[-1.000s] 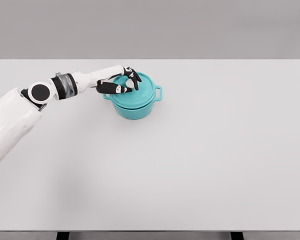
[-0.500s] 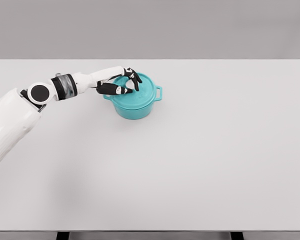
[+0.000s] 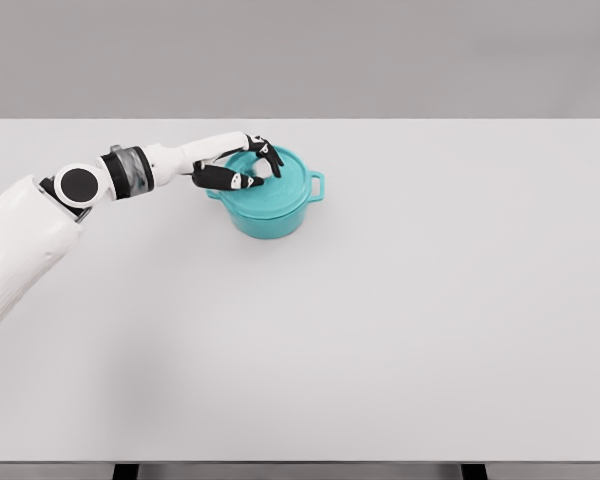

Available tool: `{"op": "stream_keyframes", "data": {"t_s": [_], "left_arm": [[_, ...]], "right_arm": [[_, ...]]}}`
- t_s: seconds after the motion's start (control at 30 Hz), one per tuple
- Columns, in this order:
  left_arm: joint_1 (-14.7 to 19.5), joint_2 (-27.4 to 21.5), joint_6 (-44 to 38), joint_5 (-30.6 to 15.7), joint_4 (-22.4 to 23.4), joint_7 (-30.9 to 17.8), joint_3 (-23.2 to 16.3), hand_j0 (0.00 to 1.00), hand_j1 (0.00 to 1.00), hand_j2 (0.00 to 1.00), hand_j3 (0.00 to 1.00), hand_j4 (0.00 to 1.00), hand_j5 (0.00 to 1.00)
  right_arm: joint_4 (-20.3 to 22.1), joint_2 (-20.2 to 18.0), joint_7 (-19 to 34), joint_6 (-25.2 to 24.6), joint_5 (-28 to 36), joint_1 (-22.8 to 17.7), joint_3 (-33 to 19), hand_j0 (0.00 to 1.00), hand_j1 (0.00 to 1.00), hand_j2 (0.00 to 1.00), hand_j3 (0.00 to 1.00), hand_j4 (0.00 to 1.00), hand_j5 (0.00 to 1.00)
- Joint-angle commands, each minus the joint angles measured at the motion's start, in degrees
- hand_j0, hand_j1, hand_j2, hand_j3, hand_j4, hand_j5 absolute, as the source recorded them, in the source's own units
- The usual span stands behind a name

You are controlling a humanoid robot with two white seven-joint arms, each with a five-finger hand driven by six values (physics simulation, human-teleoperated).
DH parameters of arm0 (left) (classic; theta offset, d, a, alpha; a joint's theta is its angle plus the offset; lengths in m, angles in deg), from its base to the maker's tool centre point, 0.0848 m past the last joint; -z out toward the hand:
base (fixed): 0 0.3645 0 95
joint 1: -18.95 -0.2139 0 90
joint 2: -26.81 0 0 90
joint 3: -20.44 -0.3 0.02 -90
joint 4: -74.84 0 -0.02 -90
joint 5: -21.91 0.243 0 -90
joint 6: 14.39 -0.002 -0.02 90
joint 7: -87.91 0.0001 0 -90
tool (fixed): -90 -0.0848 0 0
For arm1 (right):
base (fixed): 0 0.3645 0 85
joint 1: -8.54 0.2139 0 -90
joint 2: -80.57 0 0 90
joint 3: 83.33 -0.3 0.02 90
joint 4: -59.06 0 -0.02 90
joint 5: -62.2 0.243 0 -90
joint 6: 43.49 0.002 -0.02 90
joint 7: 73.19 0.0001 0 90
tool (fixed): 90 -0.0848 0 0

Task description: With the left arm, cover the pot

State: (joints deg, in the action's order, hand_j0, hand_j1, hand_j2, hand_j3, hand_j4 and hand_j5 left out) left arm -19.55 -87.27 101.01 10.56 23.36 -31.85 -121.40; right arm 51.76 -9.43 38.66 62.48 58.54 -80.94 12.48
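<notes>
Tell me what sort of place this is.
Probably a bare simulated test bench, not a real kitchen: a plain white table against a blank grey backdrop, holding only a teal pot with its lid on, the left hand at the lid.

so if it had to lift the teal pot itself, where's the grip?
Probably the side loop handle on the pot, approached from the right: it juts out clear there. The left hand sits over the lid, crowding the opposite side.
</notes>
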Motion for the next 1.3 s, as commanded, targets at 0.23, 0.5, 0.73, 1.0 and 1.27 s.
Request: {"op": "stream_keyframes", "data": {"t_s": [0.23,0.5,0.73,1.0,1.27], "left_arm": [[0.0,0.0,0.0,-0.3,0.0,0.0,0.1,0.59,0.59,0.59,0.59,0.59,0.59],[0.1,0.0,0.0,-0.3,0.0,0.1,0.1,0.64,0.64,0.64,0.64,0.64,0.64],[0.1,0.0,-0.1,-0.3,0.0,0.1,0.1,0.68,0.68,0.68,0.68,0.68,0.68],[0.3,0.0,-0.1,-0.3,0.0,0.1,0.2,0.69,0.69,0.69,0.69,0.69,0.69],[0.3,0.1,-0.1,-0.5,-0.1,0.0,0.3,0.72,0.72,0.72,0.72,0.72,0.72]], "right_arm": [[0.0,0.0,0.0,0.0,0.0,0.0,0.0,1.00,1.00,1.00,1.00,1.00,1.00],[0.0,0.0,0.0,0.0,0.0,0.0,0.0,1.00,1.00,1.00,1.00,1.00,1.00],[0.0,0.0,0.0,0.0,0.0,0.0,0.0,1.00,1.00,1.00,1.00,1.00,1.00],[0.0,0.0,0.0,0.0,0.0,0.0,0.0,1.00,1.00,1.00,1.00,1.00,1.00],[0.0,0.0,0.0,0.0,0.0,0.0,0.0,1.00,1.00,1.00,1.00,1.00,1.00]]}}
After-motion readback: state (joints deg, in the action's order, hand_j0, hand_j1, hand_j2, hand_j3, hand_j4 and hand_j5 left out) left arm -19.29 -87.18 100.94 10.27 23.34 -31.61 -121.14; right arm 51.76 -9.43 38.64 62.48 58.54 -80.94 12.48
